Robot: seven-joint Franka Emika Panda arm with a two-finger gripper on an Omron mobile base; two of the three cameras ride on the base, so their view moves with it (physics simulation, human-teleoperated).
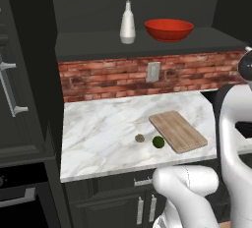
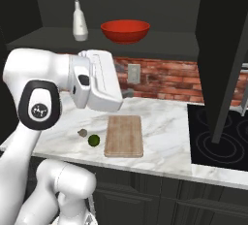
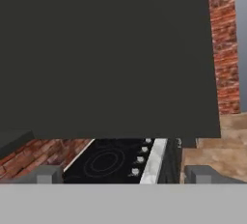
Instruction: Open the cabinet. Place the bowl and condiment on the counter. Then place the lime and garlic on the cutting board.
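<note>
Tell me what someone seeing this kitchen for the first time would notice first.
Probably the glossy red bowl, bright against the dark open cabinet, standing on its shelf beside the white condiment. Below, on the marble counter, the cutting board lies bare, with the lime and the garlic close beside its near left corner, not on it.

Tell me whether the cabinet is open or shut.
Open: the cabinet door stands swung out, and the bowl and condiment sit exposed on its shelf.
</note>
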